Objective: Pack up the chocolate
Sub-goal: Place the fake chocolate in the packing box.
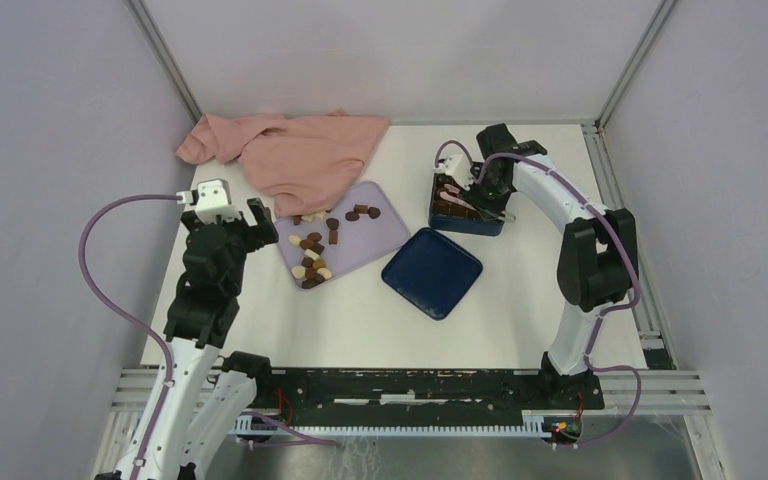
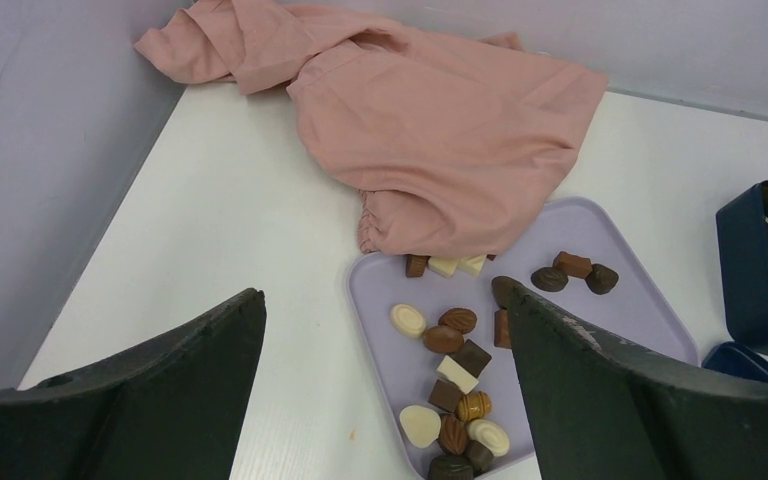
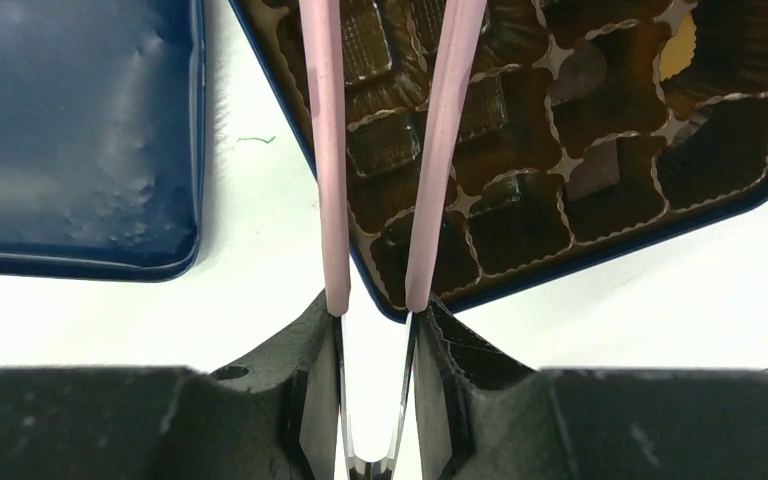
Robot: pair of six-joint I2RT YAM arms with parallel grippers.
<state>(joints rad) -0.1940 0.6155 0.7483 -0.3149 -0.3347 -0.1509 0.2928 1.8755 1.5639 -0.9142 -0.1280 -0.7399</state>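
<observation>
Several chocolates (image 1: pixel 312 250), dark, light brown and cream, lie loose on the lilac tray (image 1: pixel 385 225); they also show in the left wrist view (image 2: pixel 455 365). My left gripper (image 1: pixel 228 218) is open and empty, just left of the tray (image 2: pixel 640 310), its jaws wide apart (image 2: pixel 382 292). My right gripper (image 1: pixel 480 195) is shut on pink tongs (image 3: pixel 325 150), whose arms reach out over the dark blue box (image 3: pixel 600 130). The tongs' tips are out of the right wrist view. The box's brown grid insert holds some dark pieces (image 3: pixel 380 140).
The box's dark blue lid (image 1: pixel 432 272) lies flat between the tray and the box (image 1: pixel 465 220). A pink cloth (image 1: pixel 300 150) lies at the back left, overlapping the tray's far edge (image 2: pixel 440 130). Walls close in the table on three sides.
</observation>
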